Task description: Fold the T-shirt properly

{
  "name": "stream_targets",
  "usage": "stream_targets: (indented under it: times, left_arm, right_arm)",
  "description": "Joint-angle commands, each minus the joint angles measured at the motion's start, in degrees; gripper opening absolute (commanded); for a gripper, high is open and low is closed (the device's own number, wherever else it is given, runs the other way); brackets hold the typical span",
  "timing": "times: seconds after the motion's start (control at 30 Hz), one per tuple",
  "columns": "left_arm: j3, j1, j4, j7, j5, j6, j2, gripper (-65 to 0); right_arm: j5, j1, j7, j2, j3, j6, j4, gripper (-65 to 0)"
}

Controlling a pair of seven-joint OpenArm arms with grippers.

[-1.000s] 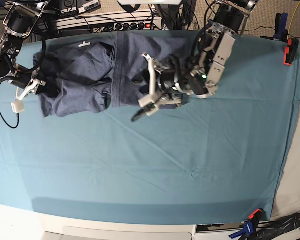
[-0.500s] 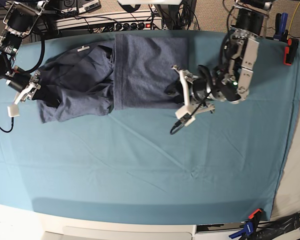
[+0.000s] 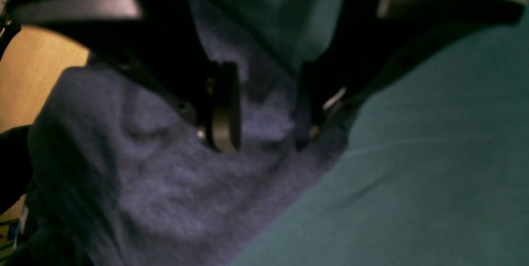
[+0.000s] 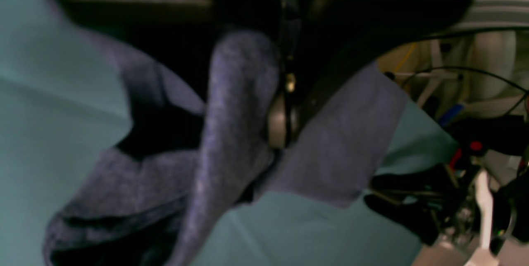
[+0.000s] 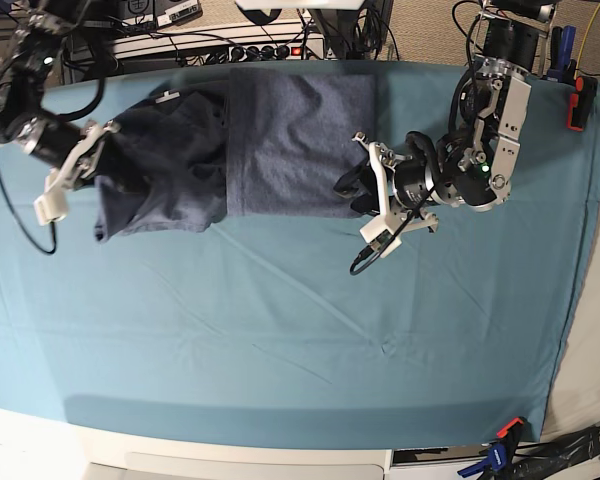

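**Fold half made, one sleeve side in hand**

T-shirt lies along the far edge of the surface, on the teal cloth, plain side up. Its middle-to-right portion lies as a smooth flat panel; the left portion is bunched and rumpled.

My right gripper has its fingers pinched tight on a fold of that rumpled end; the right wrist view shows a roll of blue-grey fabric clamped against the pad. My left gripper sits at the right edge of the flat panel, fingers standing apart, holding nothing; the left wrist view shows cloth lying between and below them, not clamped.

I read this as the side fold: one side is laid, the other is waiting to be carried over.

Next move, as I judge it: lift the pinched end clear so it stops dragging, sweep it across onto the flat panel, lay it edge to edge, then let go. The left arm should stay off the panel, or only pin it.
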Motion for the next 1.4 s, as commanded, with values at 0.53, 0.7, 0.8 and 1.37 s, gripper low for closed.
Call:
stream_targets:
  times: [0.53, 0.7, 0.8, 1.37]
  left_arm:
    - [-0.22, -0.94, 1.14, -1.11, -1.01, -0.09, -0.28, -40.9]
    - [-0.24, -0.94, 1.14, -1.11, -0.98, -0.09, -0.28, -40.9]
    - [-0.24, -0.94, 1.14, -1.11, -0.85, -0.09, -0.28, -40.9]
    - [-0.22, -0.94, 1.14, -1.14, -0.79, -0.09, -0.26, -40.9]
  right_arm:
    - [-5.22, -0.76, 1.21, -10.86, -3.67, 0.08, 10.05, -65.0]
    - [-14.43, -1.31, 1.21, -12.28, -11.54, 0.08, 11.08, -65.0]
    - [-18.51, -1.31, 1.21, -13.09, -16.13, 0.08, 11.08, -65.0]
    - [-27.10, -0.52, 2.47, -19.93, -26.82, 0.08, 13.16, -65.0]
